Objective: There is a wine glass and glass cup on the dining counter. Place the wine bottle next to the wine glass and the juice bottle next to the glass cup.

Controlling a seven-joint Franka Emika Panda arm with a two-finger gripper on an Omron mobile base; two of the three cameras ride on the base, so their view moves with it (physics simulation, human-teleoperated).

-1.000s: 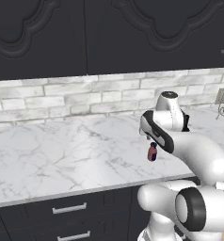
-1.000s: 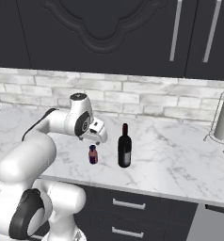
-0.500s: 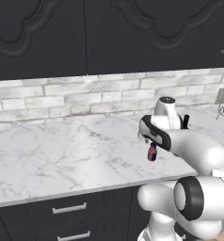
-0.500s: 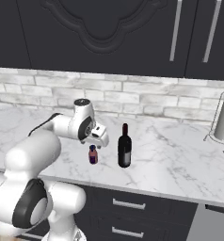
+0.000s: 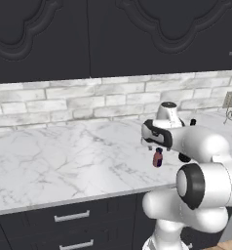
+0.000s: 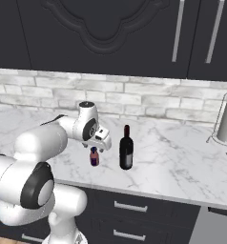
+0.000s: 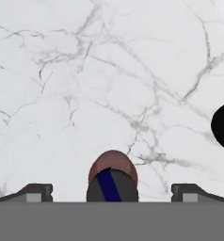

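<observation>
Marble table (image 6: pixel 182 162): gripper (image 7: pixel 112 190) hung spread wide over juice bottle (image 6: pixel 94 156), wine bottle (image 6: pixel 126 148) beside; next, seemingly, descent and closing.

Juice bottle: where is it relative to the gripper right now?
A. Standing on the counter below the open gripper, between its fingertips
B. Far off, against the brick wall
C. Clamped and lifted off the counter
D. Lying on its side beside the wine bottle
A. In the hand view the juice bottle stands upright under the gripper, whose fingertips are spread wide on either side of it, clear of its cap.
</observation>
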